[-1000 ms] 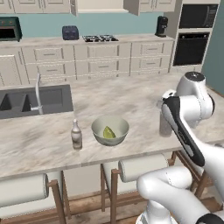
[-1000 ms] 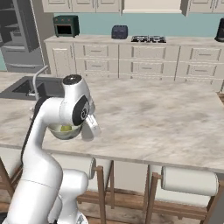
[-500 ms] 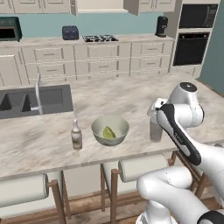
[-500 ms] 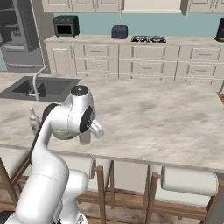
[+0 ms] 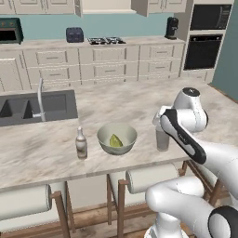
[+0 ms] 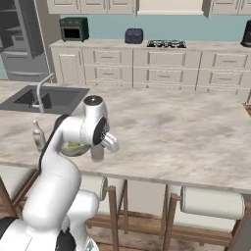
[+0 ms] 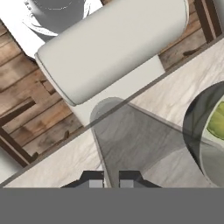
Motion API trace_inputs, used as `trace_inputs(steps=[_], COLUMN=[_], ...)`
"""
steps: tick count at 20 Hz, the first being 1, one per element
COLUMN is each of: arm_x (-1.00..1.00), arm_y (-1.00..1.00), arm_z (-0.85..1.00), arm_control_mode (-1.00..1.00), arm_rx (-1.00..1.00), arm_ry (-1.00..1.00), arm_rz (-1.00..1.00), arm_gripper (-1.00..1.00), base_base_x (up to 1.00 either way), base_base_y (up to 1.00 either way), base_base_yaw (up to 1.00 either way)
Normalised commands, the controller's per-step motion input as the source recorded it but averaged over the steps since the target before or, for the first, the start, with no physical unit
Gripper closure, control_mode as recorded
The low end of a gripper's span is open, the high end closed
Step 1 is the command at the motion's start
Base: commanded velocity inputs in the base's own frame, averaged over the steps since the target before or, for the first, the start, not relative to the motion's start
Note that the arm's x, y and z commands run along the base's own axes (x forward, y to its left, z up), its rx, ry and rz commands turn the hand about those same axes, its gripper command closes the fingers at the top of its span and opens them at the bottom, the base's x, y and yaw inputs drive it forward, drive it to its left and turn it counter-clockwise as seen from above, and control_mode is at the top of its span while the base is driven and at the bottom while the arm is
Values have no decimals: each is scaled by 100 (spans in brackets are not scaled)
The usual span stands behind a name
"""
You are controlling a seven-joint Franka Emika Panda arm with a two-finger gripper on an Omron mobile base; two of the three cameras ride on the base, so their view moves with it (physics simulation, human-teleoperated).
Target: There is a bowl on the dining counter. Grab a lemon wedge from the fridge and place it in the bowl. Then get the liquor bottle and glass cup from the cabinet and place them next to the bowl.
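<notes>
The pale grey-green bowl (image 5: 117, 138) stands near the front edge of the dining counter (image 5: 56, 158), with the lemon wedge (image 5: 115, 141) lying inside it. Left of the bowl stands the liquor bottle (image 5: 81, 143), upright. To the bowl's right my gripper (image 5: 161, 124) is shut on the rim of the glass cup (image 5: 162, 140), which hangs upright with its base at or just above the counter. In the hand view the translucent glass cup (image 7: 131, 148) runs away from my gripper (image 7: 110, 180), and the bowl (image 7: 194, 127) with the lemon wedge (image 7: 217, 121) is at the right.
Padded white stools (image 5: 151, 176) are tucked under the counter's front edge, one directly below the cup (image 7: 109, 48). A sink (image 5: 32, 107) with a slim tap (image 5: 41, 98) lies at the counter's left. The fridge (image 6: 22, 39) stands far left in the right base view.
My hand has come down and swung left toward the bowl with the glass cup in it. Bowl, lemon wedge and bottle have stayed put.
</notes>
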Motion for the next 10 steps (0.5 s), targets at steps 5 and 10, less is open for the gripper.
trace_inputs(steps=[5,10], arm_x=[24,20], arm_y=[0,0], arm_z=[-14,-13], arm_control_mode=[-100,-100], arm_rx=[0,1], arm_ry=[1,0], arm_rz=[3,2], arm_gripper=[100,100], base_base_x=[0,0], base_base_y=[0,0], base_base_yaw=[0,0])
